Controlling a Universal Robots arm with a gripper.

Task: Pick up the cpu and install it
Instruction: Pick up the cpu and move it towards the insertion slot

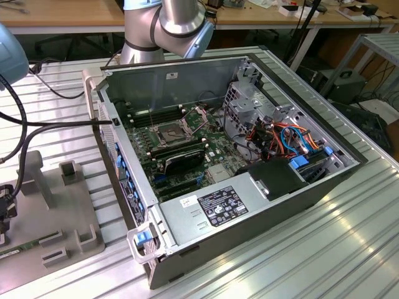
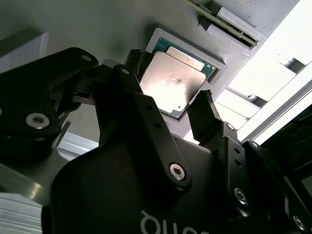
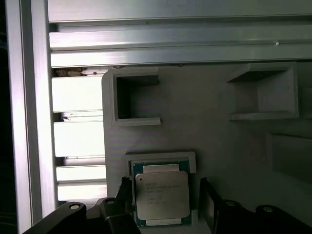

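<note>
The cpu (image 3: 162, 192) is a small flat square chip with a dull silver top on a green edge. It lies flat in a shallow recess of the grey fixture plate (image 3: 214, 141), and the second wrist view shows the cpu (image 2: 171, 80) from a slant. My gripper (image 3: 165, 197) hangs just above it, open, with one dark finger (image 3: 125, 191) close against one side of the chip and the other finger (image 3: 206, 199) a small gap away from the opposite side. The open motherboard socket (image 1: 169, 132) sits inside the computer case (image 1: 187, 218).
The grey fixture plate (image 1: 59, 215) lies at the exterior view's left with raised holders (image 3: 129, 100) and a long memory stick (image 2: 219, 22). The case's walls, power supply (image 1: 215, 208), drive cage (image 1: 249, 99) and coloured cables (image 1: 287, 134) surround the socket. A black cable (image 1: 56, 124) runs to the arm.
</note>
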